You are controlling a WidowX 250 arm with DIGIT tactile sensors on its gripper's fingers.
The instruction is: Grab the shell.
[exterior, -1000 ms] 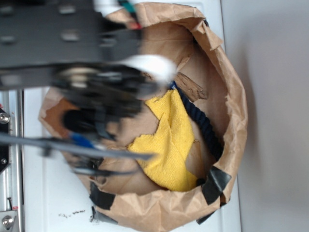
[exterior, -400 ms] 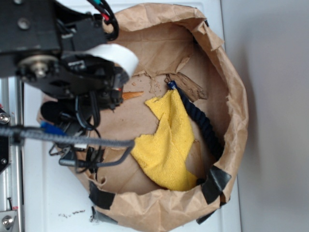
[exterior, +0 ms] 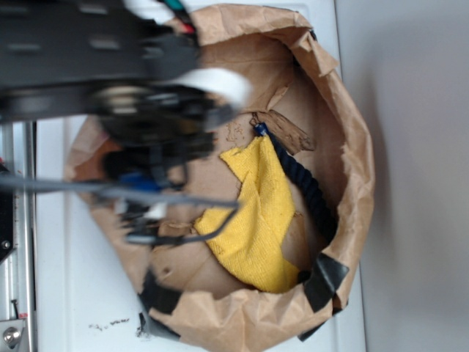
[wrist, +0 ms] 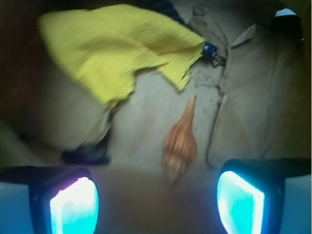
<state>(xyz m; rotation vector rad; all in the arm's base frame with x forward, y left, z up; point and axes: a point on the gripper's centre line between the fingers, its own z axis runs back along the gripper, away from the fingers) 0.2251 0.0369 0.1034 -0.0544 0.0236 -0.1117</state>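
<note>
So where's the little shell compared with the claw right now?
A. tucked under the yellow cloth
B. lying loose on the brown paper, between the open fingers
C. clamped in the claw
B: in the wrist view the shell lies on the paper, the claw open around it, untouched.

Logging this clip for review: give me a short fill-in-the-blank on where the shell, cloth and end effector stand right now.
1. In the wrist view, the orange shell lies between the two fingers of the end effector, which is ____.
2. The shell's thin tail points toward the ____ cloth.
3. The shell rests on brown ____, touching no finger.
4. In the exterior view, a dark blue ____ runs along the cloth's edge.

Missing words: open; yellow; paper; rope
</note>
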